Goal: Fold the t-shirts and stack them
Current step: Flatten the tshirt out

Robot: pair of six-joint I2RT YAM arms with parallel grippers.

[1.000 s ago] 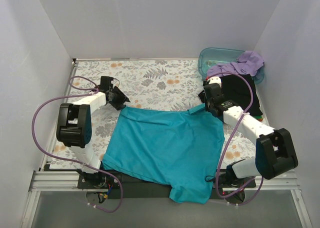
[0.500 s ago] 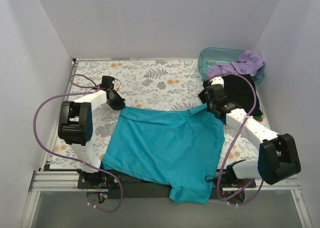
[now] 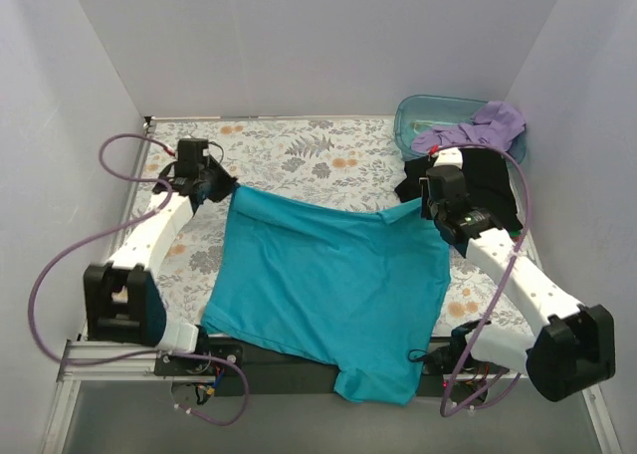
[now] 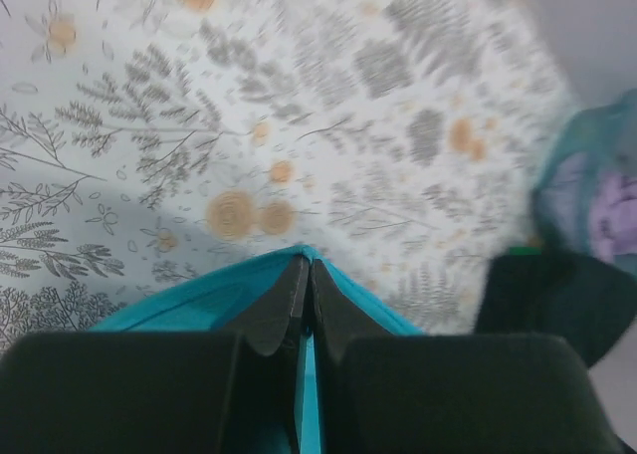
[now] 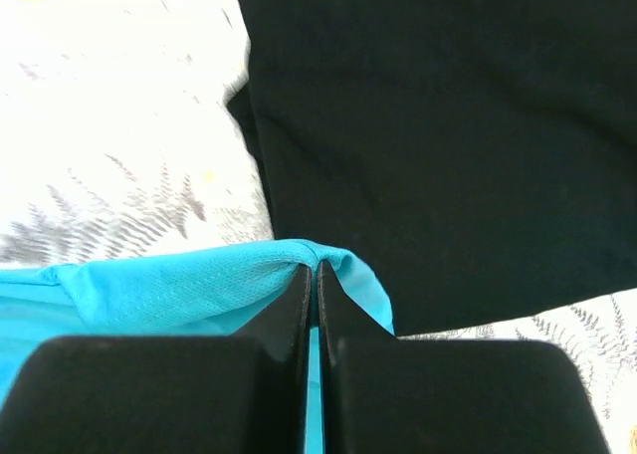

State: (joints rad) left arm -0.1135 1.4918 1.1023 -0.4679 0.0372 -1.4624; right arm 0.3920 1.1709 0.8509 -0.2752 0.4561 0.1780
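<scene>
The teal-blue t-shirt (image 3: 328, 285) is stretched over the table's middle, its near hem hanging over the front edge. My left gripper (image 3: 221, 185) is shut on its far left corner, seen as teal cloth (image 4: 229, 285) around the closed fingers. My right gripper (image 3: 426, 205) is shut on its far right corner (image 5: 199, 280). Both corners are lifted off the table. The black t-shirt (image 3: 483, 190) lies at the right, below my right gripper in the right wrist view (image 5: 438, 135). The lavender-purple t-shirt (image 3: 478, 127) drapes over the tub.
A translucent blue-green tub (image 3: 423, 111) stands at the back right corner. The floral tablecloth (image 3: 309, 155) covers the table. White walls close in the left, back and right. Purple cables loop beside both arms.
Both grippers have risen and moved toward the back, pulling the teal shirt's far edge up and away from the front. The left arm swung left and back.
</scene>
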